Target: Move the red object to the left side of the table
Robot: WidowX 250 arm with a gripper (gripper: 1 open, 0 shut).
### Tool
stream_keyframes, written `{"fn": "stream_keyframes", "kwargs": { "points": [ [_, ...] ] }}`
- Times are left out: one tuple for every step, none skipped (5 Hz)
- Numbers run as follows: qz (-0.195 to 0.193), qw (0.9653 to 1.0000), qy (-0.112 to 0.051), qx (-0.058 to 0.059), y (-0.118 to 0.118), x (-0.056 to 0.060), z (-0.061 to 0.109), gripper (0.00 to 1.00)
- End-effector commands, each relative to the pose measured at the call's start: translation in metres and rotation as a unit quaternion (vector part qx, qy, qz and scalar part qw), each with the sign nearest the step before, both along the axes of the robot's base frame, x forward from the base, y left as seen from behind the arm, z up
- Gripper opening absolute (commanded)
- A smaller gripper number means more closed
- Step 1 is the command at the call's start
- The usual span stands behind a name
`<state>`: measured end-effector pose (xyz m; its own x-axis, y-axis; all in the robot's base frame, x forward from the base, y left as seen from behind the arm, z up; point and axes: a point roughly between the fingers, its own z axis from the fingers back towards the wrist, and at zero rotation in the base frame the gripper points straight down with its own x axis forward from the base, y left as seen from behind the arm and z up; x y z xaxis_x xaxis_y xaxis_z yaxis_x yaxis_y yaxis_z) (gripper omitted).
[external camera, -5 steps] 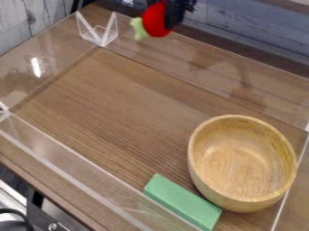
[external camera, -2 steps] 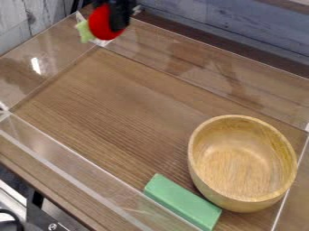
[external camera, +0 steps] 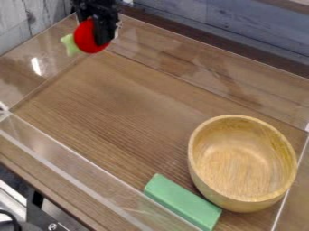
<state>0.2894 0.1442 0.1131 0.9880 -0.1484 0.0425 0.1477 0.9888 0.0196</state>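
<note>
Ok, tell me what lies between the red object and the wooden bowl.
Nothing: in the camera view only bare table stretches between the red object, held in the pincer, and the wooden bowl.

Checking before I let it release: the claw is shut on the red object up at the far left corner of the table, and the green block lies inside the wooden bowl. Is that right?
Not quite. In the camera view the green block lies on the table beside the wooden bowl, not inside it; the bowl is empty. The rest holds: the claw is shut on the red object at the far left corner.
</note>
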Motion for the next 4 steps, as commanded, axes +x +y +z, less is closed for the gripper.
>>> {"fn": "stream_keyframes", "kwargs": {
  "points": [
    [0.010,0.9992,-0.036,0.013,-0.001,-0.003,0.016,0.00],
    [0.010,0.9994,-0.033,0.005,-0.007,-0.008,0.007,0.00],
    [0.004,0.9996,-0.027,0.003,-0.010,-0.011,-0.008,0.00],
    [-0.002,0.9998,-0.022,0.002,-0.011,-0.014,-0.021,0.00]
  ]
}}
